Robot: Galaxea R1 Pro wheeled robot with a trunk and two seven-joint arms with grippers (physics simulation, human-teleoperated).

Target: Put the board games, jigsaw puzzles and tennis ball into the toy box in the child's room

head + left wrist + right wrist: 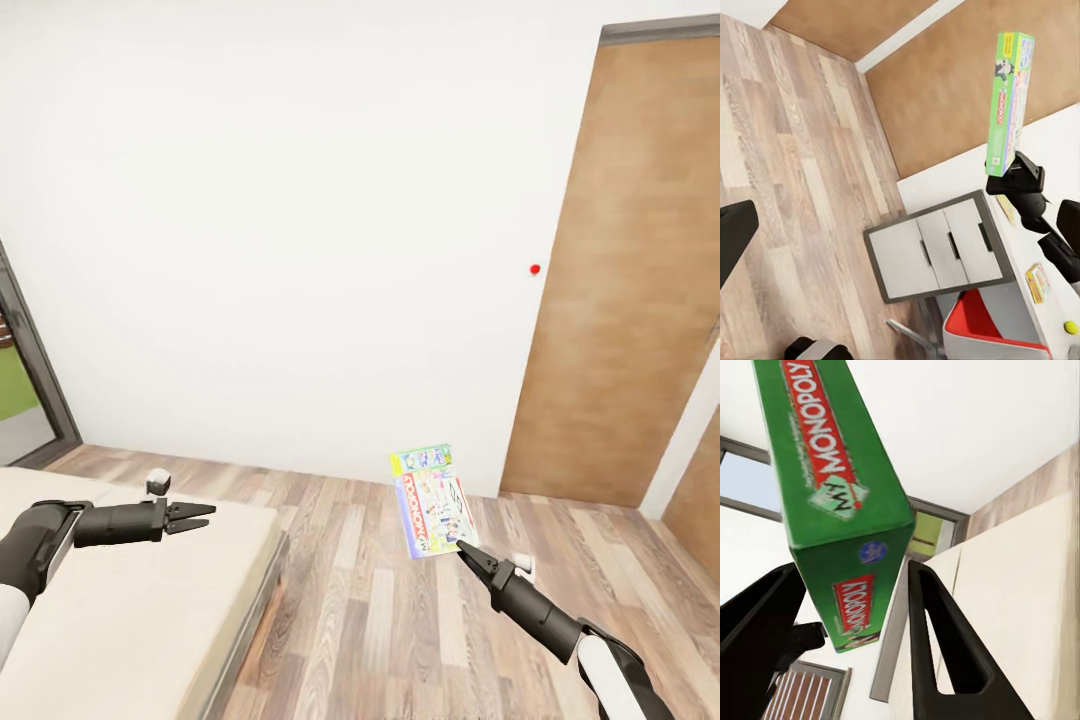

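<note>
While the right gripper [466, 547] at the lower right of the head view clamps a corner of the flat green-edged Monopoly game box [434, 501], the box stands upright in the air above the wood-plank floor [380, 620], before the white wall. At lower left, the left gripper [203, 516] hangs released, fingers apart, over the cream-beige mattress of the bed [130, 610].

A home bedroom — cream bed [130, 590], wood-plank floor [400, 620], brown wooden door [625, 280], white walls [280, 220].
</note>
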